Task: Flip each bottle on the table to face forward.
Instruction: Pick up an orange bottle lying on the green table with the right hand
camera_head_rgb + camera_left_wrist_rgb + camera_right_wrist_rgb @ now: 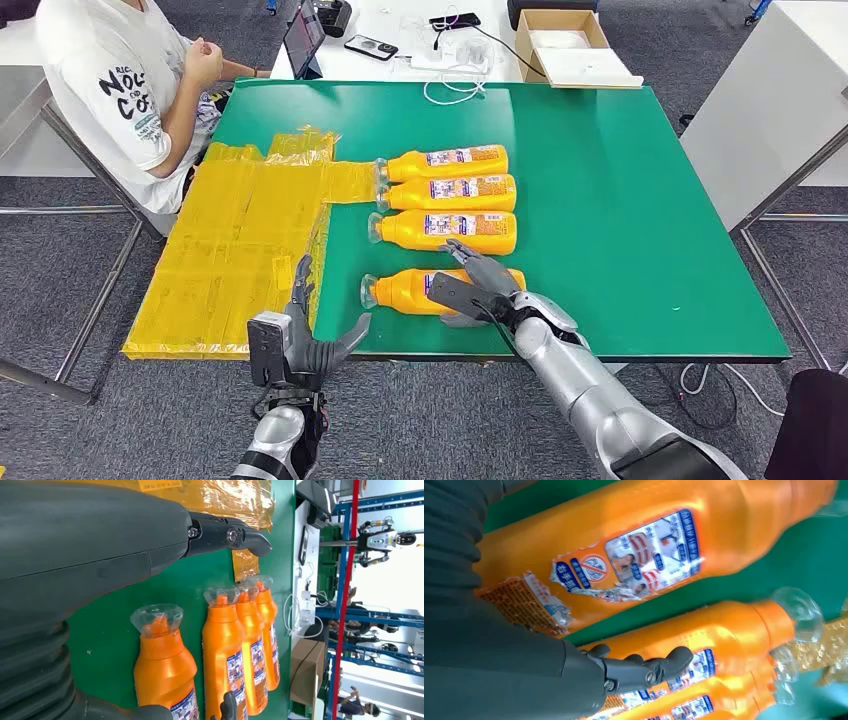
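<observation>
Four orange bottles with clear caps lie on their sides on the green table (pixel 620 200), caps pointing left. Three lie side by side: the far one (pixel 447 160), the middle one (pixel 452 191) and the near one (pixel 450 230). The fourth bottle (pixel 396 291) (pixel 162 672) (pixel 639 535) lies alone closer to the front edge, its torn label showing. My right hand (pixel 478 285) (pixel 499 660) hovers over this bottle's base end with fingers spread, not gripping it. Off the table's front edge, left of that bottle, is my left hand (pixel 300 335) (pixel 75 555), fingers apart and empty.
Yellow plastic sheets (pixel 240 240) cover the table's left side and hang over its edge. A person (pixel 120 80) sits at the far left corner. Behind stands a white table with phones, cables and a cardboard box (pixel 570 45). Another white table (pixel 770 100) stands to the right.
</observation>
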Controlling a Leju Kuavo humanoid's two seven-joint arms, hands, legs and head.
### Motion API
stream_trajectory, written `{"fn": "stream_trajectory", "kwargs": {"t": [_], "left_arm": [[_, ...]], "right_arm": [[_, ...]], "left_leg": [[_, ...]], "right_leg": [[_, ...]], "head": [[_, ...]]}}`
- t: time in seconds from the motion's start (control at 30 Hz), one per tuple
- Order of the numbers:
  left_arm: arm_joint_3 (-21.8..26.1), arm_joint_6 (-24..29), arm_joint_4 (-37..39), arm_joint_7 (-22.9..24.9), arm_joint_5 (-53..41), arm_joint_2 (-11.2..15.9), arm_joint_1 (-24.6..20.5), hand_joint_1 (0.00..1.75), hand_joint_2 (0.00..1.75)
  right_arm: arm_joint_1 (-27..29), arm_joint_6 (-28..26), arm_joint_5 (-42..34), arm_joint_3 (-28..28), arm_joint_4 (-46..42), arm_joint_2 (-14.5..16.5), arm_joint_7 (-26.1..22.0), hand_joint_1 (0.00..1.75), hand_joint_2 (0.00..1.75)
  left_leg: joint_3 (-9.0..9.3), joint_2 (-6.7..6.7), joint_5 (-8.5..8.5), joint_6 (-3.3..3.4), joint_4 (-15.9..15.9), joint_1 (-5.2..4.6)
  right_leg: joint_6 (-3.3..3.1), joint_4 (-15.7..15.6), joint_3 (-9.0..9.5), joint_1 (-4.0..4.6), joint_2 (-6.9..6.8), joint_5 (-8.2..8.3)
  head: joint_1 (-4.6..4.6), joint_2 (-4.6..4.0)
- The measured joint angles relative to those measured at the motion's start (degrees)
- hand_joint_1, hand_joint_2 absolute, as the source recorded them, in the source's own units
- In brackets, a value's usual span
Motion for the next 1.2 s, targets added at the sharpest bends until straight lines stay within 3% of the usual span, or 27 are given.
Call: {"fn": "stream_trajectory", "kwargs": {"t": [0.7,0.73,0.83,0.87,0.9,1.0,1.2], "left_arm": [[0.8,0.0,1.0,0.4,0.5,0.0,-0.2,0.0,1.75],[0.9,-0.1,1.1,0.4,0.5,0.0,-0.2,0.0,1.75],[0.9,-0.4,1.5,0.5,0.5,0.0,-0.5,0.0,1.75],[0.9,-0.5,1.6,0.5,0.5,0.0,-0.6,0.0,1.75],[0.9,-0.5,1.8,0.5,0.5,0.0,-0.8,0.0,1.75],[0.9,-0.6,2.2,0.5,0.5,0.0,-1.0,0.0,1.75],[0.9,-0.8,3.0,0.5,1.0,0.0,-1.3,0.0,1.75]], "right_arm": [[-2.9,-0.5,1.5,5.6,3.5,-3.1,5.8,0.03,1.75],[-3.1,-0.5,1.6,6.0,3.8,-3.1,6.2,0.16,1.75],[-3.6,-0.4,1.8,6.9,4.9,-2.8,7.1,1.12,1.75],[-3.8,-0.4,1.9,7.1,5.3,-2.6,7.3,1.39,1.75],[-4.0,-0.4,1.9,7.4,5.7,-2.4,7.4,1.53,1.75],[-4.6,0.0,1.8,8.2,6.9,-2.0,7.4,1.73,1.75],[-5.7,1.6,1.0,9.0,8.4,-1.8,7.2,1.75,1.75]], "left_leg": [[0.29,-0.01,-0.01,0.0,0.0,-0.01],[0.32,-0.01,-0.01,0.01,0.0,-0.01],[0.45,0.0,-0.02,0.0,0.0,-0.01],[0.5,0.0,-0.02,0.0,0.0,0.0],[0.56,0.01,-0.03,0.0,0.0,0.0],[0.7,0.02,-0.05,0.0,0.0,0.0],[0.8,0.01,-0.05,0.01,0.0,0.0]], "right_leg": [[0.0,0.0,0.29,-0.01,0.0,-0.01],[0.0,0.0,0.32,-0.01,0.0,-0.01],[0.0,0.0,0.43,-0.01,0.0,-0.01],[0.0,0.0,0.48,0.0,0.0,-0.01],[0.0,0.0,0.52,0.0,0.01,-0.01],[-0.01,0.0,0.63,0.0,0.02,-0.03],[-0.02,0.0,0.72,0.0,0.02,-0.03]], "head": [[0.01,0.0],[0.01,0.0],[0.0,0.0],[0.0,0.0],[0.0,0.0],[0.0,0.0],[0.0,0.0]]}}
